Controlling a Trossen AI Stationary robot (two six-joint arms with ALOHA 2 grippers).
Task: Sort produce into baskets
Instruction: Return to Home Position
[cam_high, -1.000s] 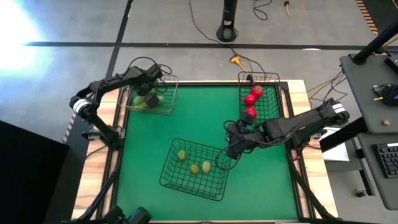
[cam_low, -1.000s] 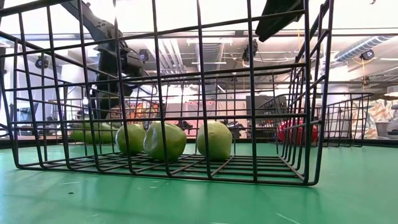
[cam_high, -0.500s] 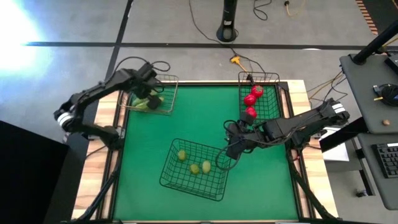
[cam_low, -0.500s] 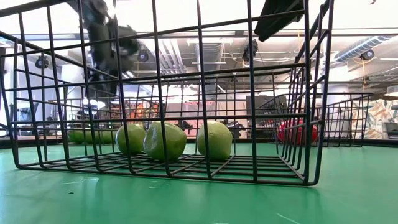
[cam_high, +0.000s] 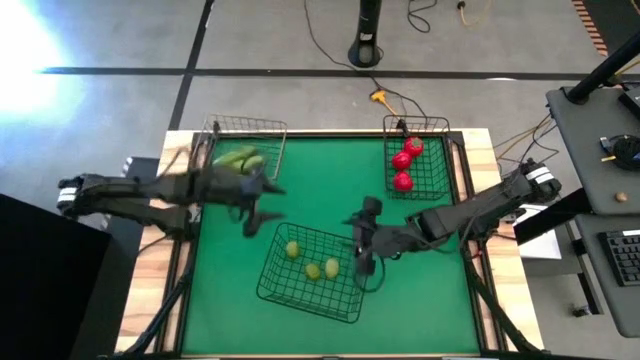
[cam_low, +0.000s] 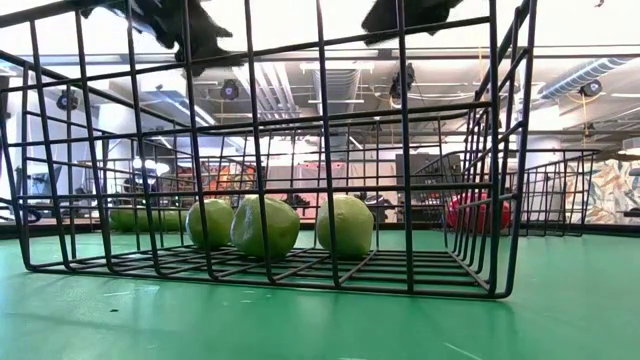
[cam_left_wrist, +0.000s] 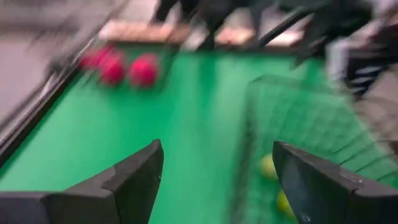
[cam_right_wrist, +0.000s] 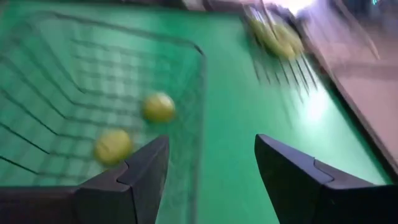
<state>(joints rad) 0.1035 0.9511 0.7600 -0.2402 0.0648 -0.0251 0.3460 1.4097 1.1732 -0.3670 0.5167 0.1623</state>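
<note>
Limes (cam_high: 312, 270) sit in their basket (cam_high: 272, 290) while my left gripper (cam_left_wrist: 217, 146) and right gripper (cam_right_wrist: 211, 140) flank it, fingers spread, empty

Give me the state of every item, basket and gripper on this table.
Limes: three, lying in the big basket.
Tomatoes: three, in the far right basket.
Cucumbers: lying in the far left basket.
Left gripper: fingers open, empty.
Right gripper: fingers open, empty.
</note>
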